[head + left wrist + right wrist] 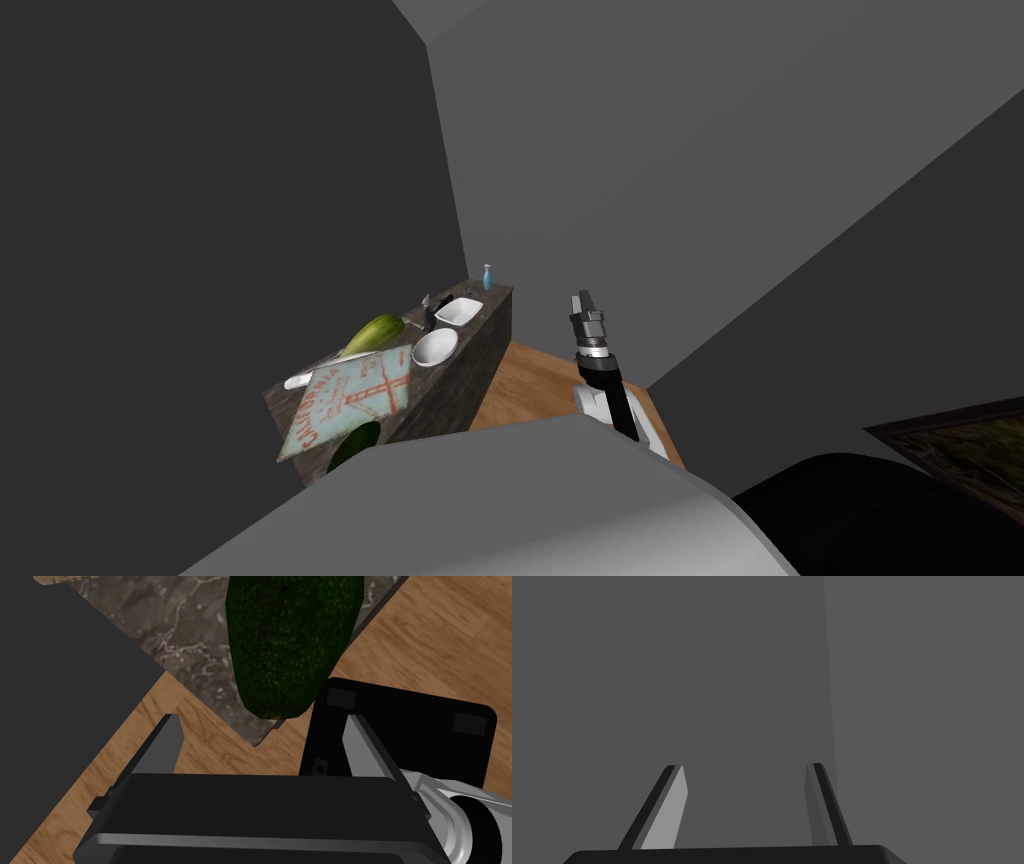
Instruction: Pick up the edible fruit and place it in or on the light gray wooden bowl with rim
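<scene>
A dark stone worktop (190, 661) is standing on a wooden floor (210, 746). The left gripper (262, 722) is holding its fingers spread. The dark green fruit (292, 636) is lying just ahead between them at the worktop's corner, long axis pointing away. The white bowl (434, 347) is sitting farther along. The right gripper (585, 308), fingers also spread, is hanging well apart.

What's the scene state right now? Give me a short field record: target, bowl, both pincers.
target: dark green fruit, lying at the near end of the stone-patterned counter
bowl: round white bowl, farther along the counter, beside a square white dish
left pincer: open, just short of the fruit's tip, not gripping
right pincer: open, idle, off to the counter's right
also on counter: light green fruit, printed sign
status: fruit not yet in bowl
</scene>
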`<state>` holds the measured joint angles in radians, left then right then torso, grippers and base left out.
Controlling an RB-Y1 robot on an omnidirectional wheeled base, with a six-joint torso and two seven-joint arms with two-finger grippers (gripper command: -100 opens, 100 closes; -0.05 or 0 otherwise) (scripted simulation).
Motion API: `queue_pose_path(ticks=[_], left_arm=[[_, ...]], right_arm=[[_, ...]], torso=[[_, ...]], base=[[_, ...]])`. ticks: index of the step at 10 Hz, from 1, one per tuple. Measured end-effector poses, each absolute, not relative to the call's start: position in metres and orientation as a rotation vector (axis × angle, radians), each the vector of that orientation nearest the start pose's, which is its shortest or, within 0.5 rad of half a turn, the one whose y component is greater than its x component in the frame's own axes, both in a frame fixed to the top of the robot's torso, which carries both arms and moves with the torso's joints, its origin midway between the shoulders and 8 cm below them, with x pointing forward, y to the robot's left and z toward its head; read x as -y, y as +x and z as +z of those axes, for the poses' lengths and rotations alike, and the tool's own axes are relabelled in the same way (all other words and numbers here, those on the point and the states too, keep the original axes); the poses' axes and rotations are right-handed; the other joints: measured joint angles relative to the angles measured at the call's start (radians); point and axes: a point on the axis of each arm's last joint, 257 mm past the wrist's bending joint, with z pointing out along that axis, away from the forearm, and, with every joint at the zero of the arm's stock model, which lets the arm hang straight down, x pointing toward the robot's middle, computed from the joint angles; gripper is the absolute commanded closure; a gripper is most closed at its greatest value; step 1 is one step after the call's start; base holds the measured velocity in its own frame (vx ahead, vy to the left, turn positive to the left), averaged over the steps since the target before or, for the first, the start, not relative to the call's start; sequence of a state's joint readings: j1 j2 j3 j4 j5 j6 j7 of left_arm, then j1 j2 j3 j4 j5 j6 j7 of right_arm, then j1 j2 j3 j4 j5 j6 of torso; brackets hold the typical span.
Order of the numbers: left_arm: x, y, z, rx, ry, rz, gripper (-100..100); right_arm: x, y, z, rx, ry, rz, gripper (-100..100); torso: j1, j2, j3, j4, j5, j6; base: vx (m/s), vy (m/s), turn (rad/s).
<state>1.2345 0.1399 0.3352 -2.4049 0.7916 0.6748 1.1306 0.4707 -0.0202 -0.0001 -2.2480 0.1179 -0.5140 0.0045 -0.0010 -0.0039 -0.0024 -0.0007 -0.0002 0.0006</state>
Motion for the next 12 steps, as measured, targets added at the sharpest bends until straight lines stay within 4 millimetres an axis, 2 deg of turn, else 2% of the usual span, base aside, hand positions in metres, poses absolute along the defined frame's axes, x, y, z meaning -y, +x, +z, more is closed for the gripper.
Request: queue_pose_path(ticks=[1,2,4,7,11,12], left_arm=[[-0.401,0.112,-0.328,0.255,-2.812,-0.984,0],[-0.401,0.112,-0.328,0.255,-2.812,-0.984,-100],[-0.418,0.107,-0.331,0.304,-2.794,-0.967,-100],[-0.458,0.099,-0.341,0.426,-2.753,-0.937,-100],[-0.508,0.085,-0.344,0.606,-2.682,-0.913,-100],[-0.519,0.083,-0.346,0.655,-2.663,-0.909,-100]], right_arm=[[0.260,0.353,0.021,-0.693,0.559,1.237,0],[0.260,0.353,0.021,-0.693,0.559,1.237,0],[0.260,0.353,0.021,-0.693,0.559,1.237,0],[0.260,0.353,0.021,-0.693,0.559,1.237,0],[0.260,0.353,0.021,-0.693,0.559,1.237,0],[0.260,0.353,0.021,-0.693,0.559,1.237,0]], torso=[[0.000,0.002,0.001,0.000,0.000,0.000],[0.001,0.003,0.002,0.001,0.000,0.000],[-0.002,0.010,0.006,0.002,0.000,0.001],[-0.003,0.012,0.007,0.003,-0.001,0.000],[-0.003,0.012,0.007,0.003,-0.001,0.000],[-0.003,0.012,0.007,0.003,-0.001,0.000]], base=[[0.006,-0.001,0.003],[-0.042,-0.031,-0.201],[-0.115,-0.069,-0.380],[-0.099,-0.080,-0.314],[-0.100,-0.093,-0.344],[-0.036,-0.042,-0.074]])
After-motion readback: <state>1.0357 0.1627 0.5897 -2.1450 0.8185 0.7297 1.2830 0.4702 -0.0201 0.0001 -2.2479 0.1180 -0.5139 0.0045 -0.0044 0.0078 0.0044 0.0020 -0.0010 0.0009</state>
